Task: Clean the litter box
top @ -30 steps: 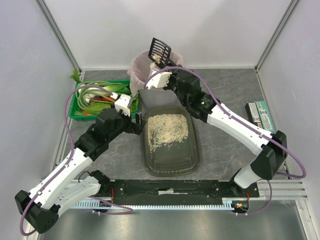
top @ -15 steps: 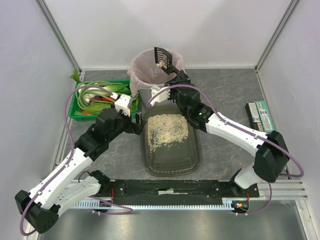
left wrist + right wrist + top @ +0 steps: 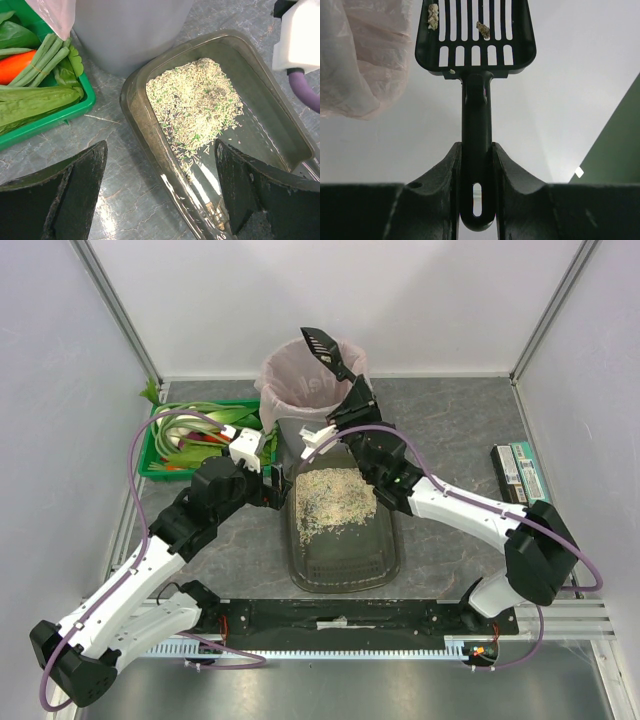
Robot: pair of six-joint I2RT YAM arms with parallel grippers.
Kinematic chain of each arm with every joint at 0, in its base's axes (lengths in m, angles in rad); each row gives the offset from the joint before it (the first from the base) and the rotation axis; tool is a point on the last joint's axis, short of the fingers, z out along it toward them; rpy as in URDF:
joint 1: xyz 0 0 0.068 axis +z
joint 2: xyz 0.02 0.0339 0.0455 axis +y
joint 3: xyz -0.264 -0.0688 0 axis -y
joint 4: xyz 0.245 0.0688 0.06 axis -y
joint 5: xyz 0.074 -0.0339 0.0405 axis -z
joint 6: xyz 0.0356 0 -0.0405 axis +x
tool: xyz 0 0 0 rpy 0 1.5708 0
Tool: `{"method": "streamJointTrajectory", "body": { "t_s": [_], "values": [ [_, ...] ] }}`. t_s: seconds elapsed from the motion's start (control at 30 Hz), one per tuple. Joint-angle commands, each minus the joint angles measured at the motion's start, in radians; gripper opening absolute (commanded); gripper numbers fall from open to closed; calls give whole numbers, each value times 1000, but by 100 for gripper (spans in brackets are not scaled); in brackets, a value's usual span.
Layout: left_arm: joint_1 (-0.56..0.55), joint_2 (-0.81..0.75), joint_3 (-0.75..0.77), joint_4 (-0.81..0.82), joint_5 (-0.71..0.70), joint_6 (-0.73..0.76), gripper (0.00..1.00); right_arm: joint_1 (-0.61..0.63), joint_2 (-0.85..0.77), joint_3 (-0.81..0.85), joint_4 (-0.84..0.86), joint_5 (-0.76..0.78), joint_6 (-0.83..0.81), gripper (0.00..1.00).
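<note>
Right fingers (image 3: 439, 174) were clamped on the black scoop (image 3: 476, 35), held above the pink-lined bin (image 3: 285, 390); left fingers (image 3: 70, 195) were spread wide over the litter box (image 3: 131, 100) rim.

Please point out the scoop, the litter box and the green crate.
scoop (image 3: 476, 115): right wrist view, handle.
litter box (image 3: 345, 562): top external view, bare floor.
green crate (image 3: 55, 120): left wrist view, near rim.

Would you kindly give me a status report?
Left pincer open at olive-grey plastic litter tray rim. Right pincer shut on black slotted plastic scoop at pink-bagged bin. No obstruction.
</note>
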Motion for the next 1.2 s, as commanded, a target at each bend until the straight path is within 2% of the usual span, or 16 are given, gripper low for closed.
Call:
{"method": "streamJointTrajectory", "body": {
  "t_s": [0.0,0.2,0.3,0.33,0.47,0.8,1.17],
  "values": [
    [1,-13,8,14,0,35,93,10,-19,-25,150,-37,-197,0],
    [3,-15,8,14,3,35,93,10,-6,-55,214,-75,-337,0],
    [1,-18,9,14,5,35,93,12,-17,-77,149,-96,-379,0],
    [1,-21,6,13,5,35,93,12,-20,-78,101,-96,-383,0],
    [1,-30,6,16,5,35,93,18,-17,-121,142,-77,-401,0],
    [1,-31,6,16,22,30,93,41,-68,-213,30,-50,-390,2],
    [1,-31,5,14,9,31,93,42,-16,-114,256,16,-441,0]
  ]
}}
